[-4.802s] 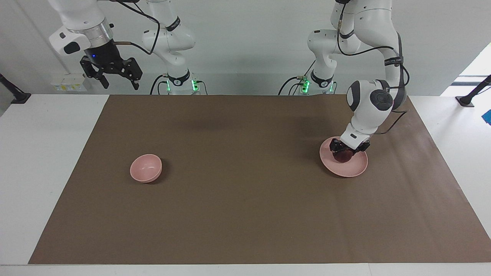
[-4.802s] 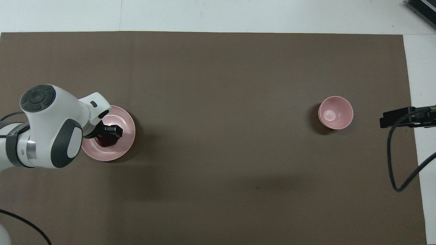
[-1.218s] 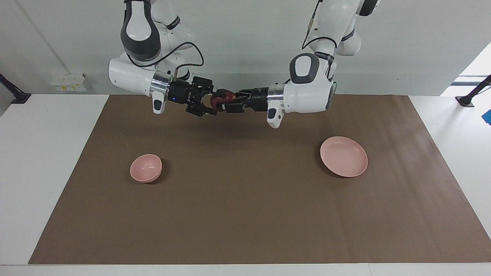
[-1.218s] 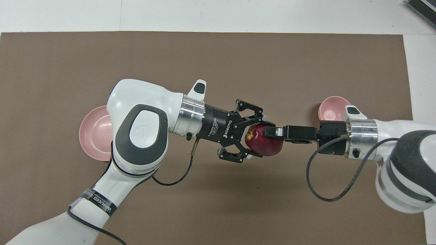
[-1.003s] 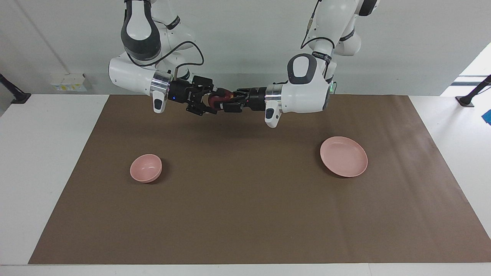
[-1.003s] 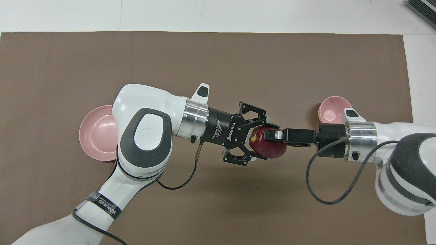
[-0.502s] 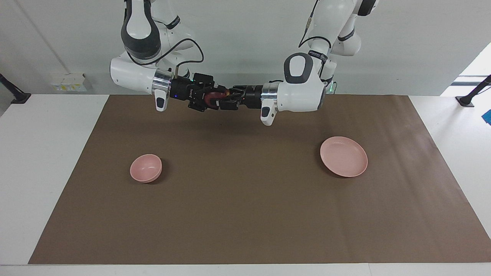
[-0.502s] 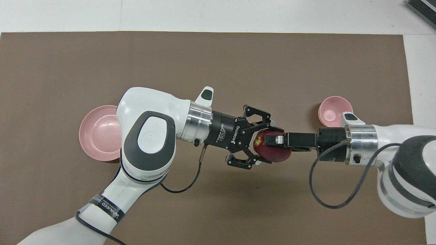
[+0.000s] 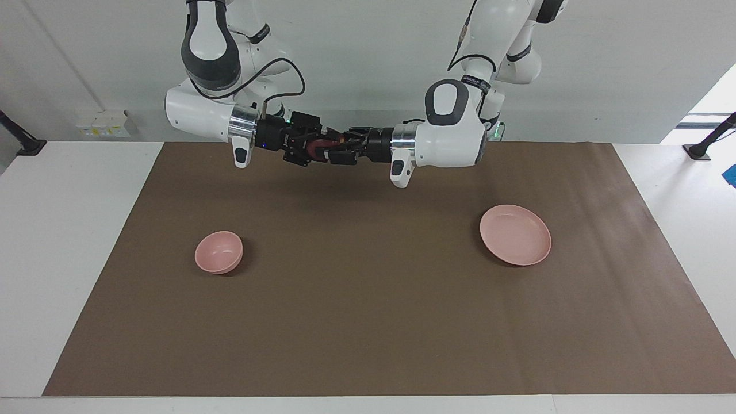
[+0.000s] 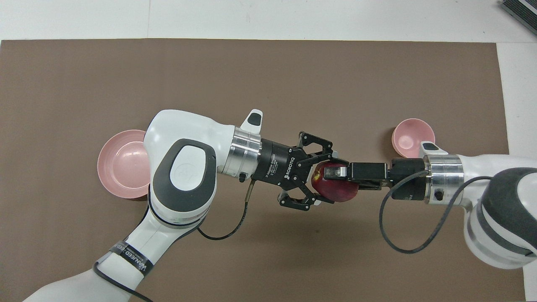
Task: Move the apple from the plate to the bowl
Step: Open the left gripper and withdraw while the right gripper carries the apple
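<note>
Apple (image 10: 340, 191), dark red with a yellowish patch, hangs in the air between the two grippers, which meet head-on with both wrists lying level. It is up over the brown mat (image 9: 368, 322), near its middle and somewhat toward the right arm's end.

Right gripper (image 10: 336, 172), the narrow black one, is closing on the apple, one fingertip lying across its top. Left gripper (image 10: 325, 180), the one with splayed outer links, grasps the same apple from the facing direction, its fingers (image 10: 323, 201) pressed to either side of the fruit. In the facing view the two black heads run together and only a sliver of red shows between them.

Bowl (image 9: 219, 252) sits on the mat toward the right arm's end. Plate (image 9: 516, 236) lies flat toward the left arm's end, well apart from the bowl. Both are farther from the robots than the spot under the apple. The mat covers most of the white table (image 9: 57, 259).
</note>
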`<state>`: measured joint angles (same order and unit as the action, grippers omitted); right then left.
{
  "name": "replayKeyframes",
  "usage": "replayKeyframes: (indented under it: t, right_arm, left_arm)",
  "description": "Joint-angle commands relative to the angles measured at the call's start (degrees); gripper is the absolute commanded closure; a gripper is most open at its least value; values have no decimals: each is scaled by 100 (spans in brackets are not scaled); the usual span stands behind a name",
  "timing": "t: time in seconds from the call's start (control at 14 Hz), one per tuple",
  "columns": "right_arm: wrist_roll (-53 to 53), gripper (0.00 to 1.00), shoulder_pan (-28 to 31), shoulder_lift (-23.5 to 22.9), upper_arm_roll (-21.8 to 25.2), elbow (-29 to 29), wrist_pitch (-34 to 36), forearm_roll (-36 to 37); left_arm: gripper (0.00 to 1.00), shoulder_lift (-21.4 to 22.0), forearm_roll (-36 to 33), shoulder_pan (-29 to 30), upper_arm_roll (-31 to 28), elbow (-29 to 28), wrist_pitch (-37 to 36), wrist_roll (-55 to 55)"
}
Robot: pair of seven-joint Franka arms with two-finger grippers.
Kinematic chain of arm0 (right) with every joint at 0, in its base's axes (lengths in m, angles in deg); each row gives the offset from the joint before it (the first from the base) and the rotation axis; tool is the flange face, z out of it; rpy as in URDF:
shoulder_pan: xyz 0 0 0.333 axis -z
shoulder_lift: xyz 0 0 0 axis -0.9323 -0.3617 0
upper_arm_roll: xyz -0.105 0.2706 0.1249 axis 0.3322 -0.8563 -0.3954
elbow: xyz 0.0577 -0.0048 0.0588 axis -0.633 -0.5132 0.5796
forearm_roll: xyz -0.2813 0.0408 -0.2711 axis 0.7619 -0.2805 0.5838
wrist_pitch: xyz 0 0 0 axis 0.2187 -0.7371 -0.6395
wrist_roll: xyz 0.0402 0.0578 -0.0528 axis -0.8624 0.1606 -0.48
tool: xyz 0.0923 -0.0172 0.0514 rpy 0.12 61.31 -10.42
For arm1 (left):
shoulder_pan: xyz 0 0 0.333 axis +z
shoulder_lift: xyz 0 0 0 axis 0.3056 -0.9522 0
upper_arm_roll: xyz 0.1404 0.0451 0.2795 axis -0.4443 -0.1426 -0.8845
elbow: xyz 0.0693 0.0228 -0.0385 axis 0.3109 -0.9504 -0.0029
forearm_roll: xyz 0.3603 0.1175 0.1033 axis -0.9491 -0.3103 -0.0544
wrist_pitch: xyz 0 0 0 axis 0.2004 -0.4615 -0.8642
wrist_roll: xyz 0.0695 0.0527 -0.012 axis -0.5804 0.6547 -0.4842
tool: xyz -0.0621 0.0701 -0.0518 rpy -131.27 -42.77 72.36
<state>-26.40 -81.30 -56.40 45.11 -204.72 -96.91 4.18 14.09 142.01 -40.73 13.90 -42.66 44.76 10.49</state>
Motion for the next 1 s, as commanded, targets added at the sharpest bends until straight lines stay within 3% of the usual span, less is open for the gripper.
replayKeyframes:
  t: [0.0, 0.07, 0.36, 0.57, 0.93]
  right_arm:
    - [-382, 100, 55, 129, -10, -75, 81, 184]
    - [-382, 100, 64, 120, -10, -58, 81, 263]
    - [-390, 100, 73, 103, -10, -31, 99, 299]
    - [-390, 100, 90, 68, 7, 4, 99, 438]
    - [-399, 100, 696, -582, 16, 837, 511, 2378]
  left_arm:
    - [78, 221, 65, -54, -44, -207, 85, 54]
    - [1, 221, 55, -54, -44, -207, 68, 36]
    - [0, 204, -84, 60, -97, -172, 32, 10]
    - [0, 186, -1093, 350, -106, -84, 24, 89]
    - [0, 133, -3157, 684, -106, 127, -152, 317]
